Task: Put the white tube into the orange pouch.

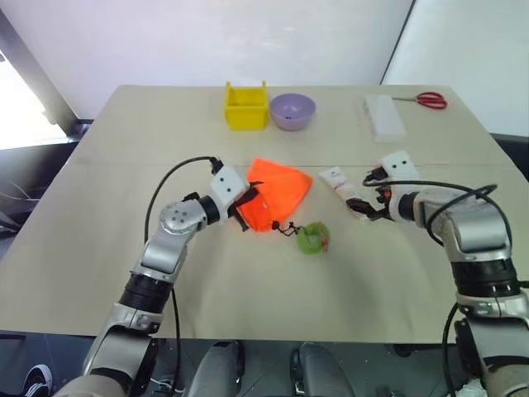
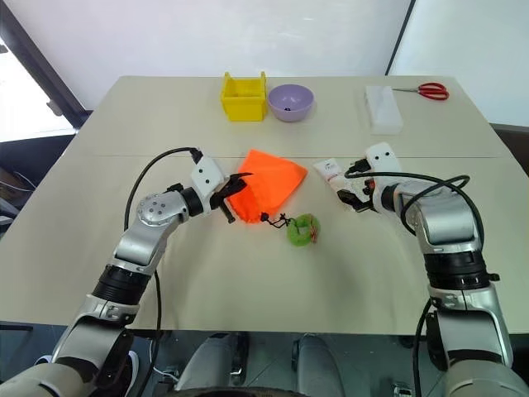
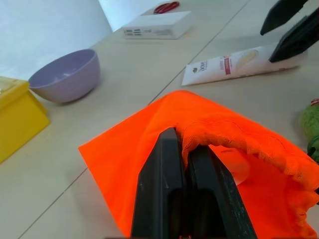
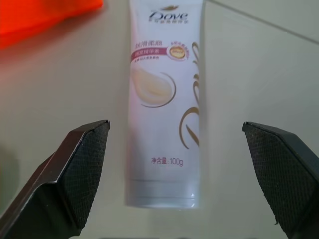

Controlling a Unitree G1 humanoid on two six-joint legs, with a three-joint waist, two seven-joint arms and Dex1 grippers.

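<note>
While the left gripper is pinching the orange pouch rim shut-jawed, the right gripper, jaws wide and empty, is straddling the white tube, risking nudging it away.

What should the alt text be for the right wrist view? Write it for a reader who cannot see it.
The right gripper hangs open over the white tube, one black finger on each side and neither touching it. The tube lies flat on the beige table, with a corner of the orange pouch nearby.
</note>
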